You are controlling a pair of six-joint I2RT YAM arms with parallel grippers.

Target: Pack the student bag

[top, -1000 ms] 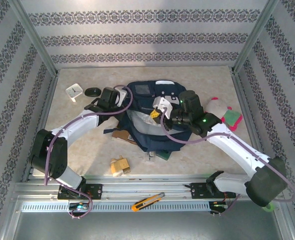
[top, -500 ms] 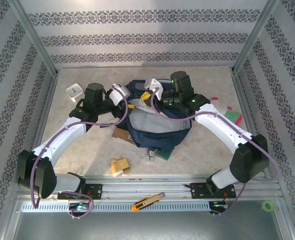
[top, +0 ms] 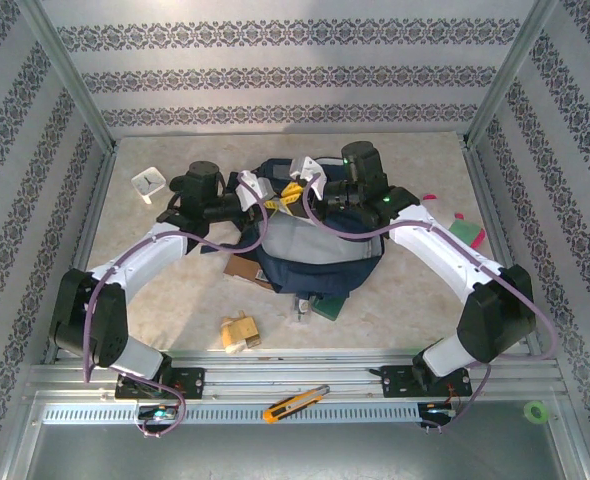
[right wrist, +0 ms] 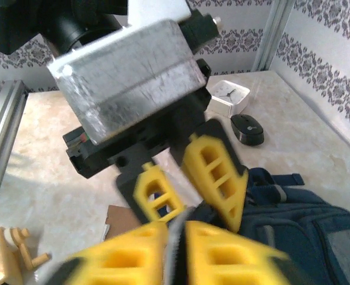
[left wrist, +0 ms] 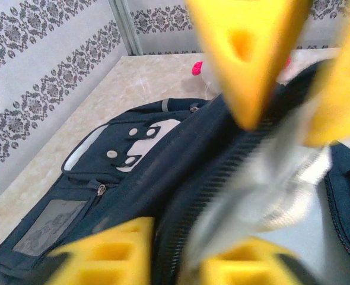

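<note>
1. bag (top: pixel 315 278) lies at tabletop (top: pixel 175 300) centre. Its top end is toward 12 o'clock, its mouth is open and the pale grey lining (top: pixel 310 240) shows.
2. left gripper (top: pixel 268 203) is on the bag's rim at 11 o'clock. Its fingers (left wrist: pixel 104 252) pinch the zip edge (left wrist: pixel 222 178), which runs between them in the left wrist view.
3. right gripper (top: pixel 293 191) is on the rim at 12 o'clock, tip to tip with the left gripper. Its fingers (right wrist: pixel 121 255) are pressed nearly together on a thin sliver of bag edge; this part is blurred.
4. The bag's outside, in the left wrist view, has a grey window patch (left wrist: pixel 50 222) and a white patch with studs (left wrist: pixel 133 139).
5. clock (top: pixel 148 182) is white and square, at 10 o'clock from the bag and apart from it.
6. mouse (right wrist: pixel 247 127) is black and sits just beside the clock.
7. cardboard (top: pixel 245 268) lies flat at 8 o'clock, against the bag's edge.
8. wooden toy (top: pixel 240 332) is at 7 o'clock, apart from the bag and near the front edge.
9. green slab (top: pixel 327 308) pokes out from under the bag at 6 o'clock.
10. green pad (top: pixel 465 232) is at 3 o'clock, near the right wall.
11. pink thing (left wrist: pixel 197 68) is to the right of the bag; I cannot tell what it is.
12. cutter (top: pixel 297 402) is yellow and lies on the front rail at 6 o'clock, off the tabletop.
</note>
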